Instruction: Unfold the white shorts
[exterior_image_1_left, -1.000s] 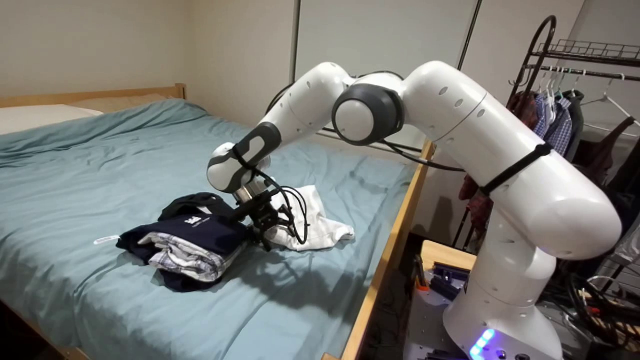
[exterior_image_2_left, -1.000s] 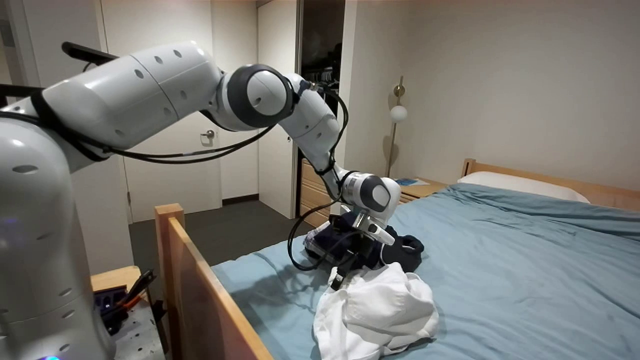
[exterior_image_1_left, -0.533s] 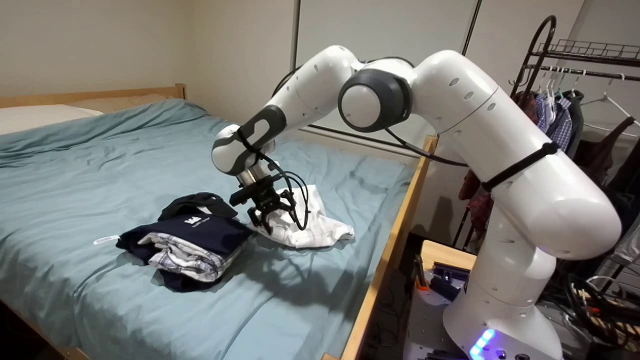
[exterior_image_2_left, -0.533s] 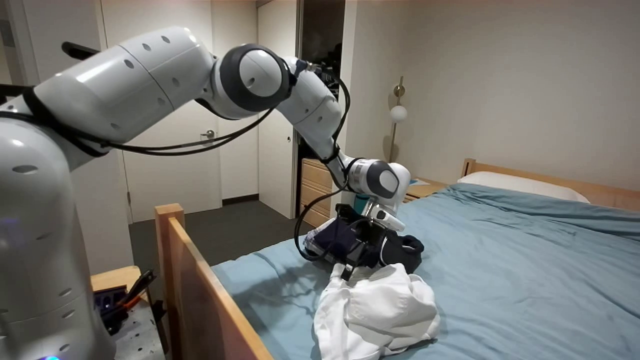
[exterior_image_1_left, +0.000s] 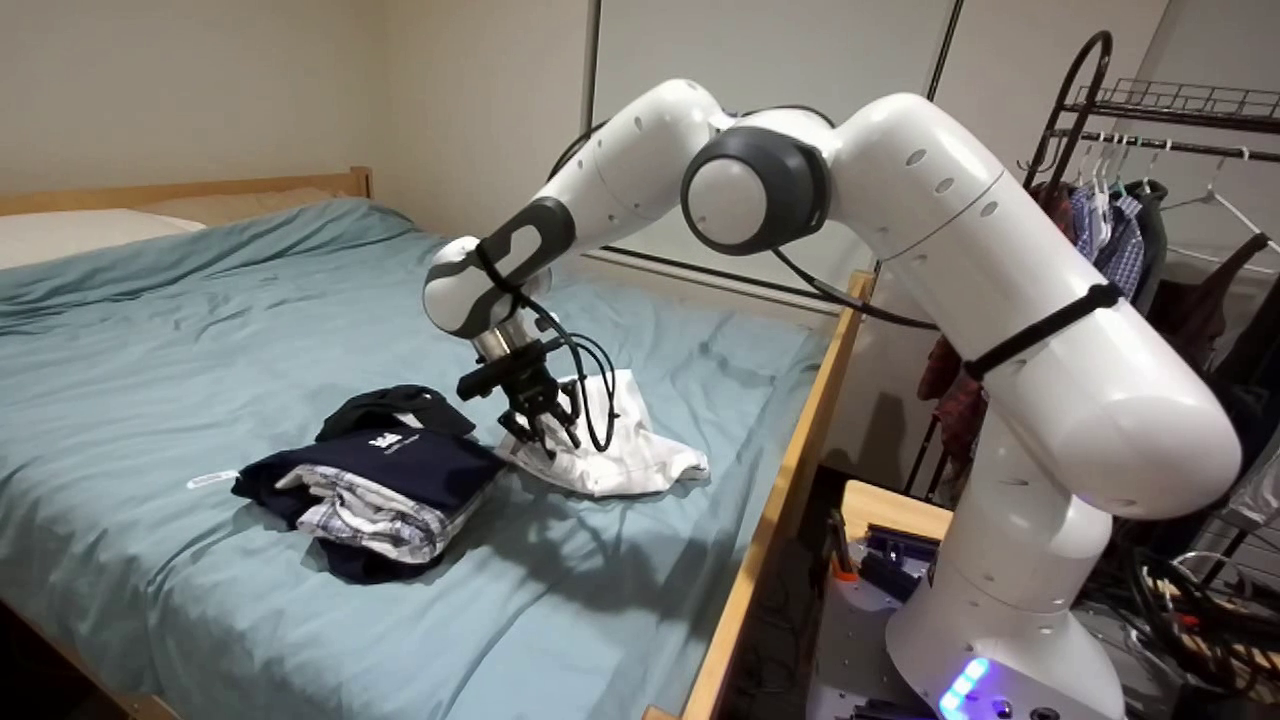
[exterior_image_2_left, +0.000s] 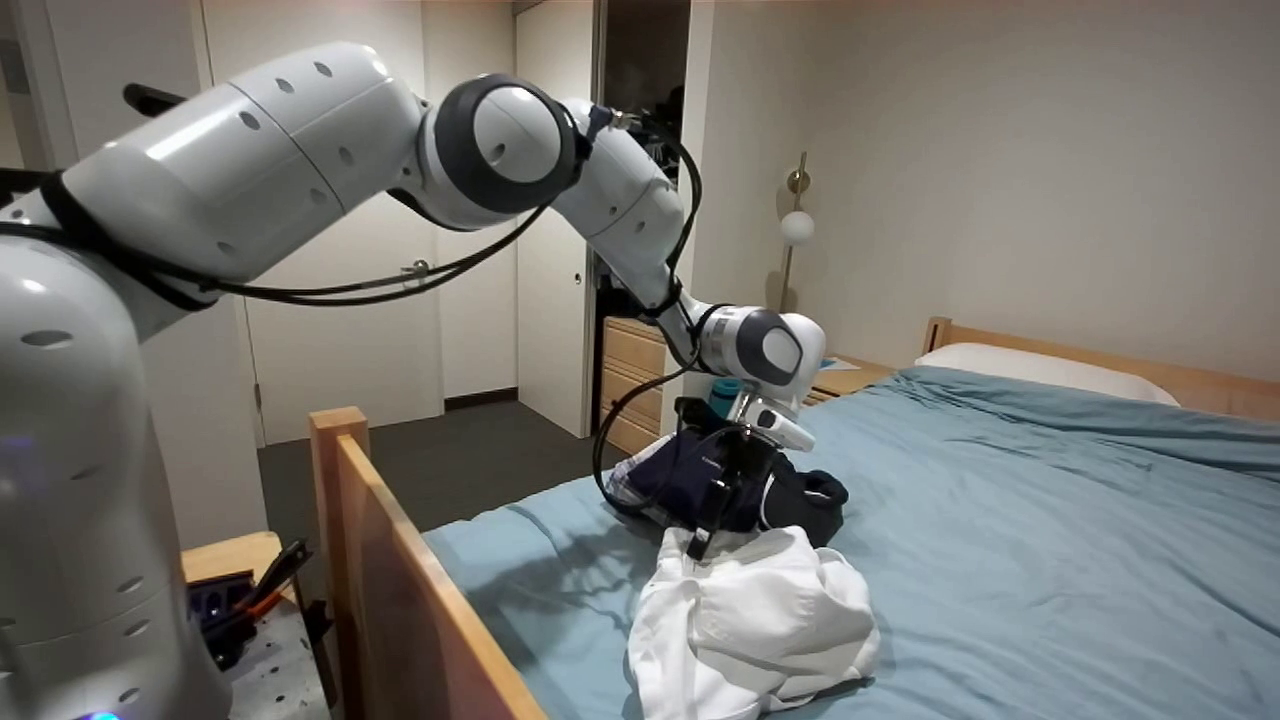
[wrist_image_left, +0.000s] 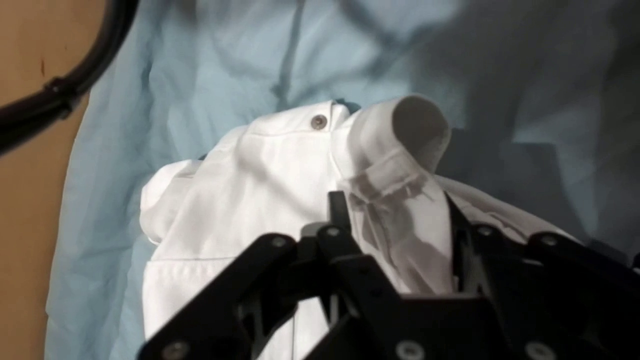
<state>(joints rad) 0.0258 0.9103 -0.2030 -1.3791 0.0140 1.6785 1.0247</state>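
A: Where are the white shorts (exterior_image_2_left: 770, 620) at this point?

B: Crumpled on the blue bedsheet (exterior_image_1_left: 250, 350), just beside the pile of folded clothes (exterior_image_1_left: 370, 515). Both exterior views agree on that.

A: And how do they sit relative to the end effector (wrist_image_left: 394, 207)?

B: Below it. It is over the side of the shorts nearest the pile. In the wrist view, white cloth shows between its two fingers (wrist_image_left: 339, 212), with a rolled end (wrist_image_left: 370, 135) of the fabric just beyond their tips. More of the cloth spreads out to the left of that picture.

A: Has it got hold of them?

B: The fingers stand apart with a moderate gap, and as far as I can see the cloth in that gap isn't pinched. Whether either finger touches it, I can't tell.

A: What's different from a second ago?

B: The end effector is higher in both exterior views. Back then it reached down beside the navy garment (exterior_image_1_left: 420, 470) and covered its near edge, which is in plain sight now. The fingers also look closer together than half a second ago. The shorts lie much as they did.
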